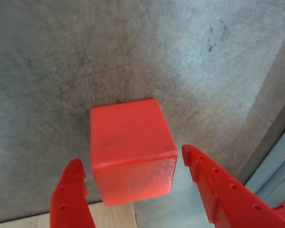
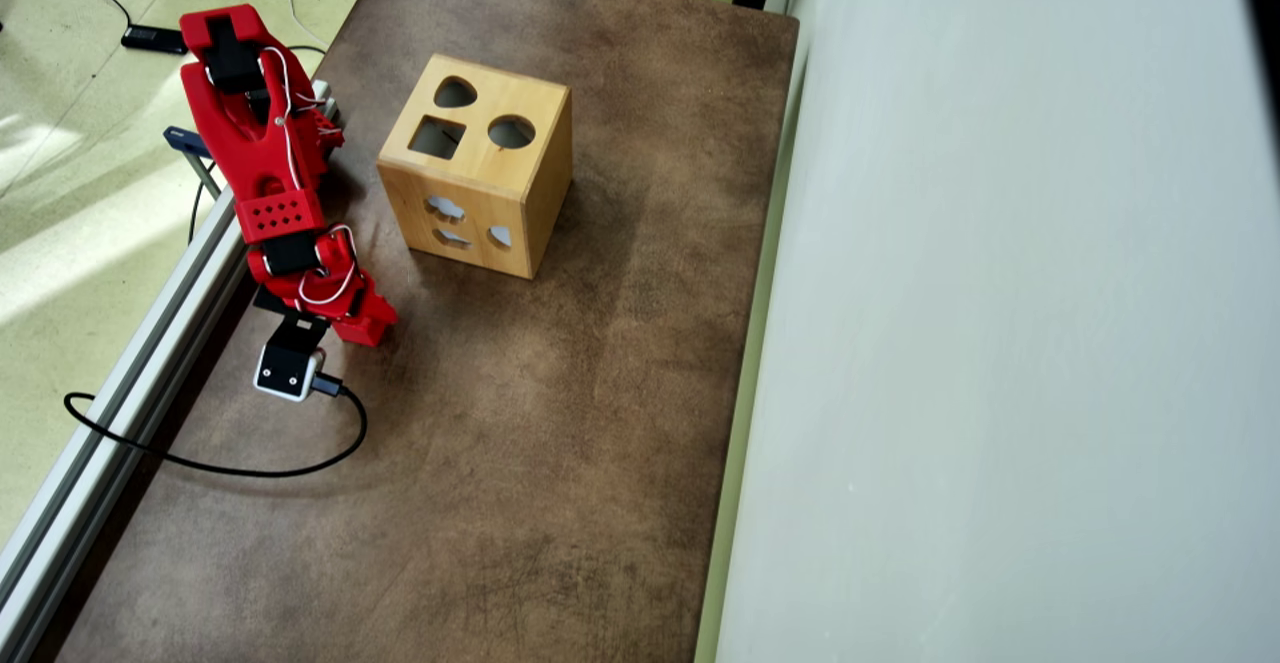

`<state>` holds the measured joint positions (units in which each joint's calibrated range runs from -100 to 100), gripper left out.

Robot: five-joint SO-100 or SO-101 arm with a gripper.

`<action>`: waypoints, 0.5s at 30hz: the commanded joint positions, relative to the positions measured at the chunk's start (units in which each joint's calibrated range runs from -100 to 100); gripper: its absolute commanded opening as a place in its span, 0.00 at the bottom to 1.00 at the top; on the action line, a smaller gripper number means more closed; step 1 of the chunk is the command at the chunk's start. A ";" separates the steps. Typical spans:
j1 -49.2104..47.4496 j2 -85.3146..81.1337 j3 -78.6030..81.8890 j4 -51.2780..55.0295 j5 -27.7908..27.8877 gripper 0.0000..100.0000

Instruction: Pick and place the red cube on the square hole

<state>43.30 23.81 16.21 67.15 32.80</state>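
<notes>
In the wrist view the red cube (image 1: 130, 149) rests on the grey-brown table, between my two red fingers. My gripper (image 1: 130, 156) is open, with one finger (image 1: 71, 194) left of the cube and the other (image 1: 213, 185) right of it, and a narrow gap shows on each side. In the overhead view the gripper (image 2: 360, 323) points down at the table's left side and the cube is partly visible at the fingertips. The wooden box (image 2: 500, 188) stands up and to the right of the gripper. The square hole (image 2: 437, 137) is in its top face.
The box top also has a round hole (image 2: 511, 131) and a teardrop-like hole (image 2: 455, 93). An aluminium rail (image 2: 150, 343) runs along the table's left edge. A black cable (image 2: 250, 468) loops from the wrist camera (image 2: 290, 371). A pale wall (image 2: 1000, 343) borders the right side.
</notes>
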 commanded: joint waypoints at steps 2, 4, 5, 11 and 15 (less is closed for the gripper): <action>-0.51 0.60 -0.73 0.04 0.20 0.32; -0.51 0.60 -0.91 0.04 0.20 0.32; -0.51 0.60 -0.91 -0.04 0.24 0.32; -0.51 0.60 -1.00 -0.04 0.24 0.32; -0.51 0.60 -1.00 -0.04 0.24 0.32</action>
<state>43.15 24.83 16.21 66.91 32.80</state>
